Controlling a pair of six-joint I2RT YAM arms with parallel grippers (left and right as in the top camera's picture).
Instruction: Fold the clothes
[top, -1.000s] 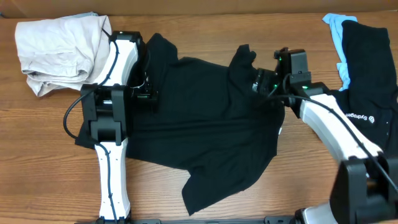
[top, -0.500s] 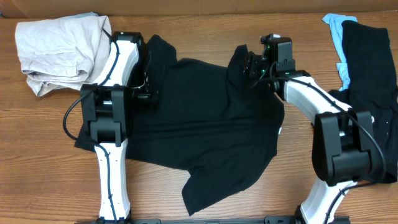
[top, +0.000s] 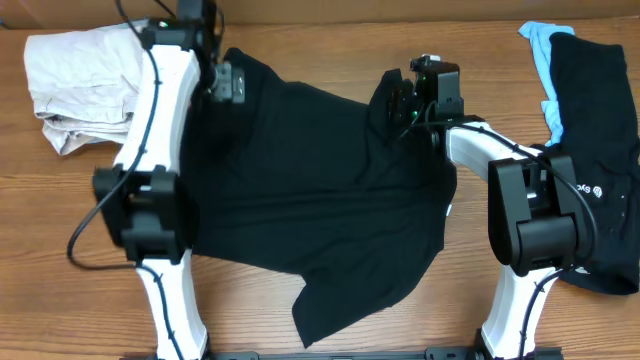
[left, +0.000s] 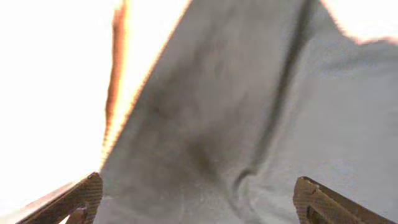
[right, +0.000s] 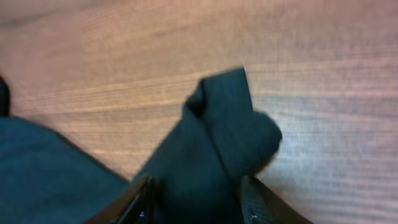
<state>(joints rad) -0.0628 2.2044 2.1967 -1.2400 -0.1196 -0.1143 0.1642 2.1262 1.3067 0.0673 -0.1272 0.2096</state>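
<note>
Plain black soft-fabric T-shirt (top: 310, 210) lies spread flat on wooden counter (top: 80, 250). Likely light and limp; best taken at corners. Right gripper (right: 194, 199) straddles its bunched far-right sleeve (right: 230, 124), pinch uncertain. Left gripper (left: 199, 186) over its far-left hem corner, jaws spread wide.

you have 2 black shirts: 1 plain black shirt (top: 320, 210) and 1 black shirt with white letters (top: 600, 150). you also have 1 light-blue piece (top: 540, 40), 1 pale beige garment (top: 85, 80), 2 robot arms, 1 left arm (top: 150, 130) and 1 right arm (top: 480, 150), and 1 wooden table (top: 80, 290).
</note>
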